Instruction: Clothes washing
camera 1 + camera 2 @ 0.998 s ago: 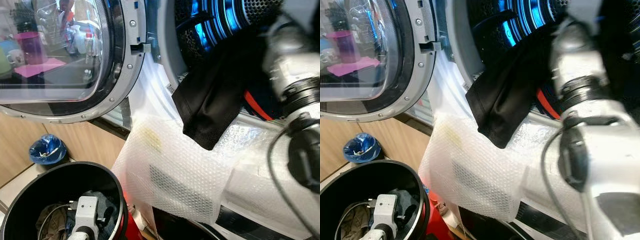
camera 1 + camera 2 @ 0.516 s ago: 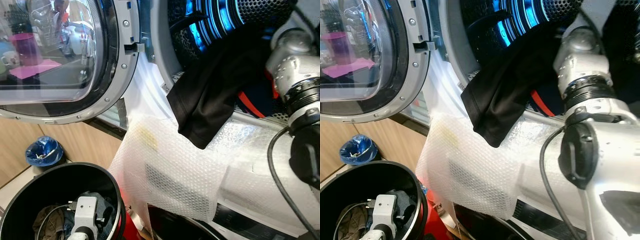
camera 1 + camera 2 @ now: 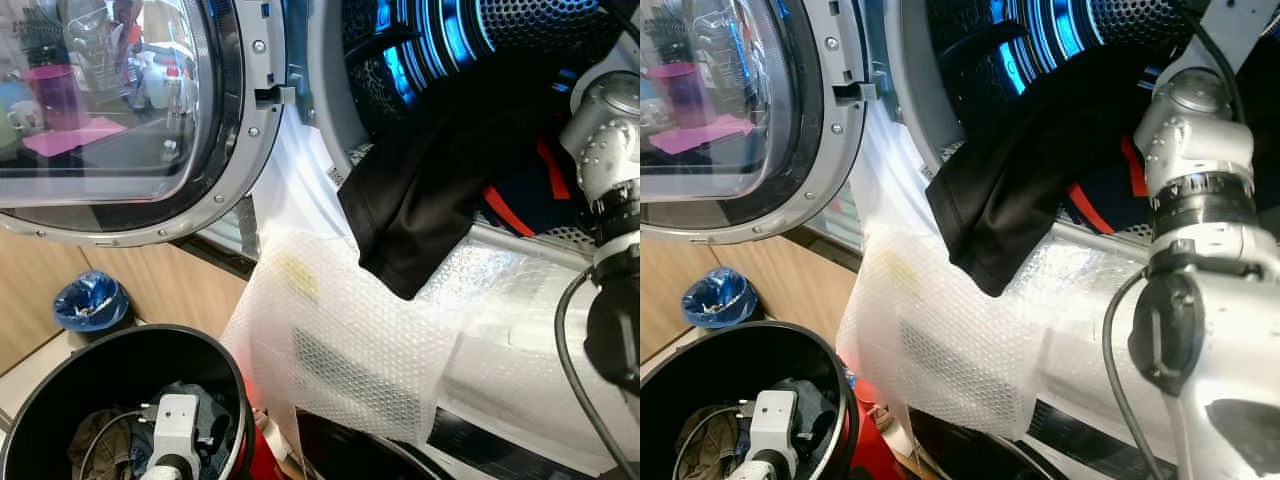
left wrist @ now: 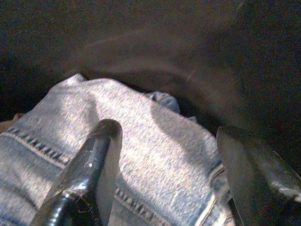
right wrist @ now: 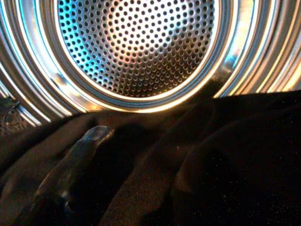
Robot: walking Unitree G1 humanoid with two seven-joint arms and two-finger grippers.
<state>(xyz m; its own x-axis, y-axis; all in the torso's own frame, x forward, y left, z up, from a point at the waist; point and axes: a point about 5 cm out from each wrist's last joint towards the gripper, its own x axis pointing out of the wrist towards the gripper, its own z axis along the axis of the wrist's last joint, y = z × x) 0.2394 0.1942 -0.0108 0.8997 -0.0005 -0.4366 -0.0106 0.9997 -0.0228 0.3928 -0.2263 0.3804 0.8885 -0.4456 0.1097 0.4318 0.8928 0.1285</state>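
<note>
Two arms are at work on the laundry: the right arm (image 3: 1200,170) reaches into the open washing machine drum (image 3: 520,30), and the left arm's wrist (image 3: 172,430) sits down inside a black basket (image 3: 60,380) on the floor below the door. A black garment (image 3: 420,190) hangs half out of the drum, its hem draped over the lower rim onto the bubble wrap (image 3: 350,340) that covers the machine's front; behind it in the drum lies dark clothing with an orange-red stripe (image 3: 500,198). In the right wrist view the right gripper (image 5: 155,174) lies on the dark fabric in front of the perforated drum wall (image 5: 136,42); only one finger can be made out, so I cannot tell whether it is spread or closed. The left gripper (image 4: 164,174) hovers with its fingers spread wide apart over a piece of grey-blue denim (image 4: 155,150) in the basket. The round glass door (image 3: 110,110) stands swung open to the left, and a small blue-lined bin (image 3: 90,300) sits on the floor beside the wooden cabinet.
</note>
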